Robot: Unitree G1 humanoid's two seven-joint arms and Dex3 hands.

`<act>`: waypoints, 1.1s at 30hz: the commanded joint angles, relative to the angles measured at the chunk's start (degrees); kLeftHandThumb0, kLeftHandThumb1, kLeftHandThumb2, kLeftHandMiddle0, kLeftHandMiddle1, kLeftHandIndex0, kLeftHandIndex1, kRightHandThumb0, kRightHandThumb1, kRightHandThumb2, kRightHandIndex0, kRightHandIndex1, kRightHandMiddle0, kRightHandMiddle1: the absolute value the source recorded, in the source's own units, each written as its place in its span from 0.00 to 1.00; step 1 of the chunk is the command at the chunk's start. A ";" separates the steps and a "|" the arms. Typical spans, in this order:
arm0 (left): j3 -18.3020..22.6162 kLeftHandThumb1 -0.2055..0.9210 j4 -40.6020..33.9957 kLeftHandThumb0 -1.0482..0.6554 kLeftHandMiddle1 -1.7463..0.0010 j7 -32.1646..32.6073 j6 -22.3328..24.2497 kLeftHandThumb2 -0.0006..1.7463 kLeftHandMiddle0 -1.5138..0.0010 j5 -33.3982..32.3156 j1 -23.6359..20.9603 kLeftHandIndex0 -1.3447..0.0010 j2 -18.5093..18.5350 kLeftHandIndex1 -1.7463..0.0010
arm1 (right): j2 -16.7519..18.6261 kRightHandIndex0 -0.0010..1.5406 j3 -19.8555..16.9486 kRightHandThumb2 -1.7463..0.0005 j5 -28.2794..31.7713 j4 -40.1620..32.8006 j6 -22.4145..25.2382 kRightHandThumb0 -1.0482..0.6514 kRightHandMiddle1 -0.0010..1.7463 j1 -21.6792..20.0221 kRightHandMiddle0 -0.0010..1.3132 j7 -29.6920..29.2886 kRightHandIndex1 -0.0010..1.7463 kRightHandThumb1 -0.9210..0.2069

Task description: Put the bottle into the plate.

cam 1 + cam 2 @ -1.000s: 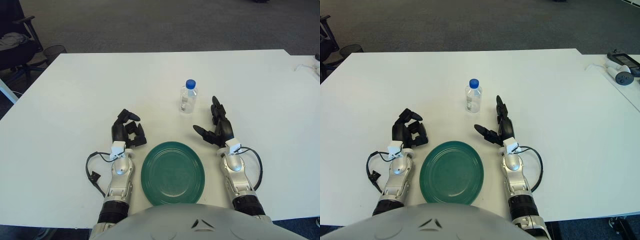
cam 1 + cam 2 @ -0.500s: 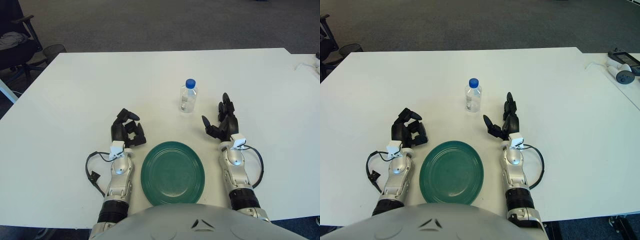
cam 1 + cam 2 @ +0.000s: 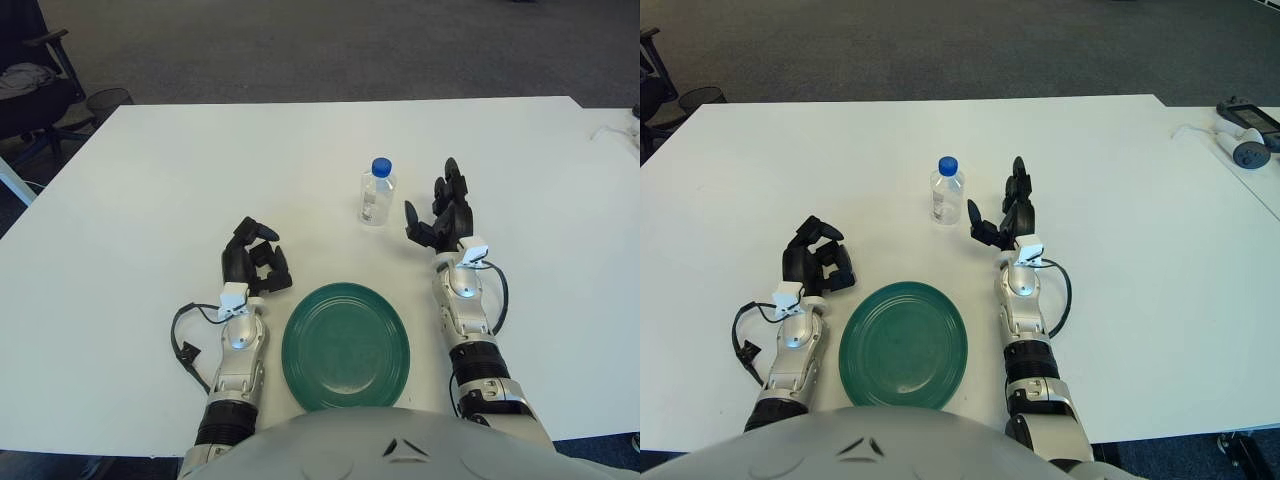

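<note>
- Reaching with fingers spread, the right hand [image 3: 440,215] was just right of the upright bottle [image 3: 376,193], not touching.
- Left hand [image 3: 254,266], fingers curled, showed left of the green plate [image 3: 345,346].

Bright, even overhead light; soft shadows, sharp focus throughout.

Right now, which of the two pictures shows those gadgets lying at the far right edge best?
The right eye view: the grey gadgets and their white cable appear whole on the neighbouring table. The left eye view catches only a sliver of the cable at its right border.
</note>
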 commanded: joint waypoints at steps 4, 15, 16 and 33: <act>-0.04 0.24 1.67 0.27 0.00 0.40 0.88 0.93 0.13 -0.17 2.19 0.39 -2.06 0.00 | -0.41 0.01 1.24 0.52 -1.81 -2.16 1.83 0.25 0.10 0.31 0.00 0.36 0.01 0.45; -0.23 0.23 0.87 0.27 0.00 0.10 1.24 0.94 0.13 -0.22 2.88 0.38 -1.84 0.00 | -1.08 0.03 2.92 0.55 -1.20 -3.94 3.25 0.25 0.10 -0.38 0.00 3.75 0.02 0.44; -0.29 0.23 0.70 0.27 0.00 0.02 1.39 0.94 0.13 -0.25 2.99 0.38 -1.84 0.00 | -1.21 0.03 3.05 0.54 -0.91 -4.34 3.44 0.25 0.11 -0.52 0.00 4.39 0.02 0.44; -0.13 0.23 0.65 0.27 0.00 0.59 2.46 0.94 0.13 -0.38 2.78 0.38 -2.15 0.00 | -3.02 0.00 4.66 0.56 -2.28 -8.07 6.07 0.18 0.05 -1.00 0.00 7.71 0.00 0.42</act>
